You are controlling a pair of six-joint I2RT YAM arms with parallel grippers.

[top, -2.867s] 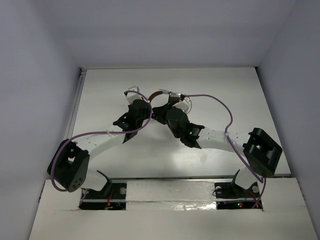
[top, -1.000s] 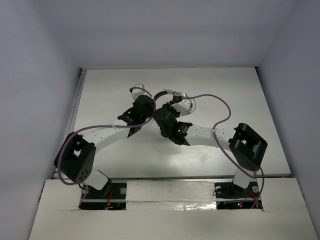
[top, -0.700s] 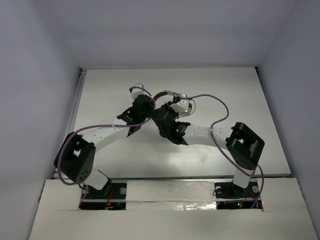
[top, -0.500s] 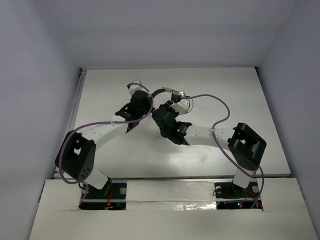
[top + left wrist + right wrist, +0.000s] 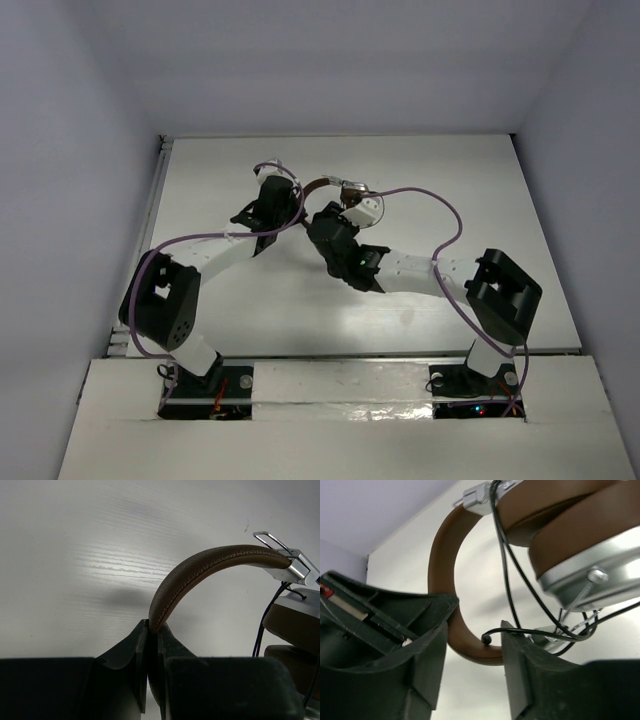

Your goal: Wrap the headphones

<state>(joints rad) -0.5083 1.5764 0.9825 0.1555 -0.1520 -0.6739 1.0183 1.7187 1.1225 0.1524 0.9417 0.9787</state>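
Much table (image 5: 450,170) around headphones (image 5: 318,184), edges far

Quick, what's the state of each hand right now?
Left hand: closed on the headphones, at the headband.
Right hand: open, gripping nothing.

Overhead view from behind the arms (image 5: 420,268); both wrist views close (sharing the headphones (image 5: 210,562))

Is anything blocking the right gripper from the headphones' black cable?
Nothing visible does. The right gripper stands open with the loose cable right beside it, under the ear cup. The left gripper clamps the headband farther along.
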